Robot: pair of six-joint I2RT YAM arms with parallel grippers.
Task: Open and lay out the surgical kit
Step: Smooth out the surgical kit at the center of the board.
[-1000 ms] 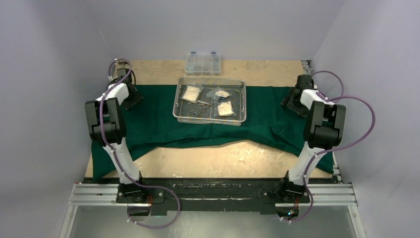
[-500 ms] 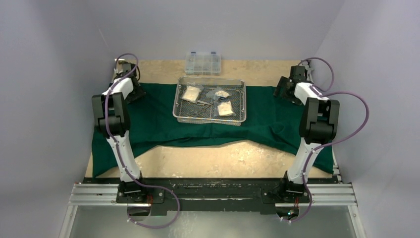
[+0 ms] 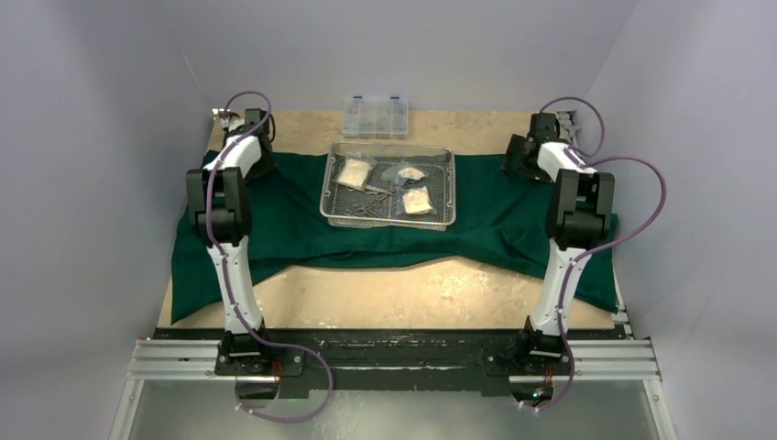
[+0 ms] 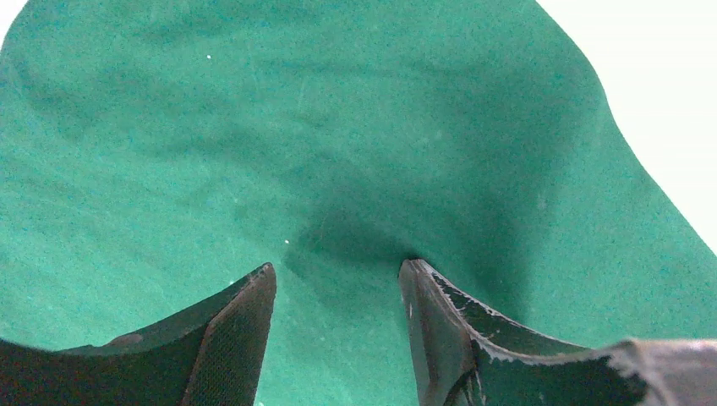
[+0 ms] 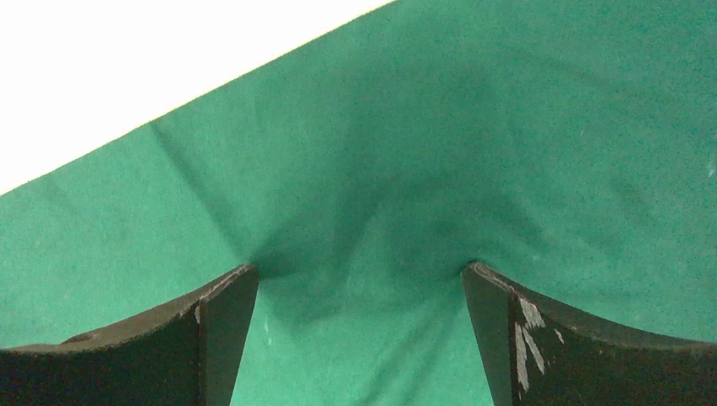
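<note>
The dark green cloth point(image 3: 293, 220) lies spread across the table with the steel mesh tray point(image 3: 325, 183) standing on its middle. In the tray are three gauze packets point(image 3: 354, 173) point(image 3: 411, 173) point(image 3: 417, 200) and small steel instruments point(image 3: 374, 191). My left gripper point(image 3: 257, 163) is at the cloth's far left corner. In the left wrist view it point(image 4: 338, 271) is open, tips down on the cloth point(image 4: 338, 127), no fold between them. My right gripper point(image 3: 518, 159) is at the far right corner. It point(image 5: 359, 271) stands wide open, tips pressing the cloth point(image 5: 507, 127).
A clear plastic compartment box point(image 3: 375, 116) sits behind the tray near the back wall. Bare tan tabletop point(image 3: 412, 293) shows in front of the cloth. The cloth hangs lower at the front left and front right. Grey walls close in both sides.
Both arms have moved toward the far edge of the table and slightly inward. The cloth's front left edge has drawn back with them. The right gripper's jaws have spread wider.
</note>
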